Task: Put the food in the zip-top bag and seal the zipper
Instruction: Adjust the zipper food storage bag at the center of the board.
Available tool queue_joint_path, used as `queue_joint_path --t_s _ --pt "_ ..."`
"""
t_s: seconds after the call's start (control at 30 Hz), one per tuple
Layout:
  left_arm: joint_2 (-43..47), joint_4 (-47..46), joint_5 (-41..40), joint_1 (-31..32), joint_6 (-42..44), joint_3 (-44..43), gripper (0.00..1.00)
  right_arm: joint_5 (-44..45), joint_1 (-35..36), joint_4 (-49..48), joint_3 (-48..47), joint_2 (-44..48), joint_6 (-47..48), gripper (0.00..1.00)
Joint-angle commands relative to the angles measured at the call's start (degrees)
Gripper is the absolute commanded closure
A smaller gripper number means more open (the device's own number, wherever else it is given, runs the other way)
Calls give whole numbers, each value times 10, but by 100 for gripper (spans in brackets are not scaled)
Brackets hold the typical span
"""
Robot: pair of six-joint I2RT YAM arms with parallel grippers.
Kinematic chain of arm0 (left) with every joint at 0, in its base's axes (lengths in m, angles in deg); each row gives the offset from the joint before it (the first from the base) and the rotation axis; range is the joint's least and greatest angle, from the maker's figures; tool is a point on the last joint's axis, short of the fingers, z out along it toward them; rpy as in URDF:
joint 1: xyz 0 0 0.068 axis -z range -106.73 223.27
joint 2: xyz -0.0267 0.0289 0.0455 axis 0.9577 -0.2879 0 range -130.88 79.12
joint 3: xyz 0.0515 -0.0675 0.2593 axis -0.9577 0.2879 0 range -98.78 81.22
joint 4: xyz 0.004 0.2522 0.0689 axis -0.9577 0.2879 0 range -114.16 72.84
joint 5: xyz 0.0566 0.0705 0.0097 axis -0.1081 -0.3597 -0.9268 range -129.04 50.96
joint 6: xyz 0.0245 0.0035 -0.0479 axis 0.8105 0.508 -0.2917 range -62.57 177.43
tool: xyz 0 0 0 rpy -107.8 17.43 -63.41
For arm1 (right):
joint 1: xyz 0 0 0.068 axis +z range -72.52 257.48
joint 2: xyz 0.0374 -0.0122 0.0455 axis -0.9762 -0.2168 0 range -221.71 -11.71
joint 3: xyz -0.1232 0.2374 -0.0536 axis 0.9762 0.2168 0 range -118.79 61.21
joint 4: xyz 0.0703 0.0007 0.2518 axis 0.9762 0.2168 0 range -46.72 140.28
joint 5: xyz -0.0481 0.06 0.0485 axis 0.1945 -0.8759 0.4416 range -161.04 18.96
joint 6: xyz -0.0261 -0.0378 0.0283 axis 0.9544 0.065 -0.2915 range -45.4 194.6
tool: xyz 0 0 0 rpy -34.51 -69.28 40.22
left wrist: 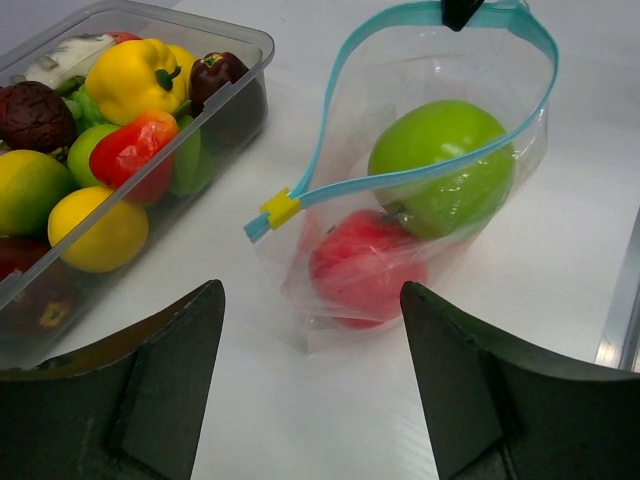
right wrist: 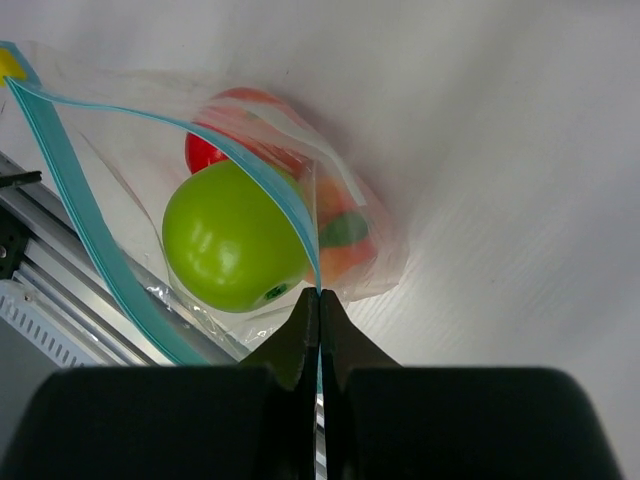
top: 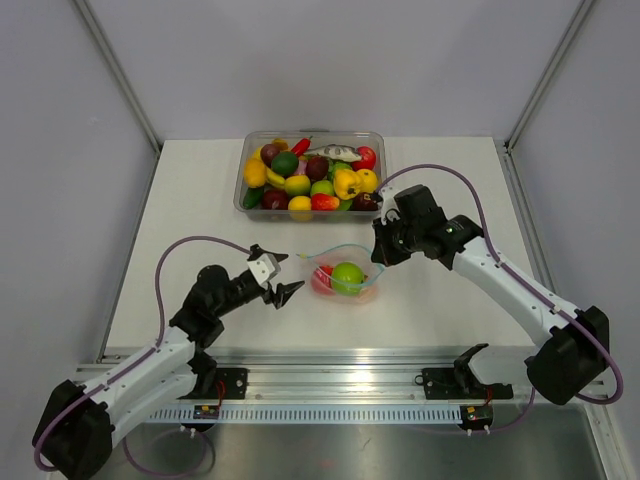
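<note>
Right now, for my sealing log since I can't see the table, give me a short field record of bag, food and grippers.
bag: mouth open
contents: apple, red fruit
zipper: unsealed, slider at one end
right gripper: shut on zipper, at the end opposite the slider
left gripper: open, beside bag, touching nothing
tub: full of toy food, behind bag
</note>
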Motion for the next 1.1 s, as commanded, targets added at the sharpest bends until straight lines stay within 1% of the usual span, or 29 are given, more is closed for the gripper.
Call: queue_joint_path --t_s 0.0,0.07,0.17,0.27,0.3,0.43,0.47,0.57,0.67,0.77,0.83,0.9,1.07 --pt "-19 -80 57 -32 20 -5 26 -4 -5 23 -27 8 17 100" --pt "-40 -110 78 -49 11 -9 26 -4 -5 25 -27 13 20 100" --pt "-68 -118 90 -64 12 -24 26 -3 -5 31 -26 19 20 100" --pt "-111 -146 150 -74 6 -40 26 -2 -5 31 -23 23 20 100" --pt "-138 -150 166 -77 4 -54 26 -1 -5 30 -23 23 21 100" --pt "-193 -148 227 -82 -7 -82 27 1 -5 28 -20 23 20 100" --pt "-201 -178 241 -82 -15 -83 27 1 -5 27 -18 23 18 100" --pt "-227 -227 270 -83 -37 -84 27 3 -5 27 -17 22 19 100" --pt "-252 -205 304 -83 -38 -111 32 7 -5 28 -17 22 19 100" --pt "-268 -177 321 -83 -36 -124 36 10 -5 27 -18 22 18 100" --pt "-270 -168 320 -83 -36 -122 42 13 -5 25 -18 20 18 100" --pt "-265 -155 315 -83 -35 -119 45 17 -5 26 -19 16 18 100" --pt "-248 -170 286 -84 -45 -89 43 19 -5 23 -20 13 18 100"
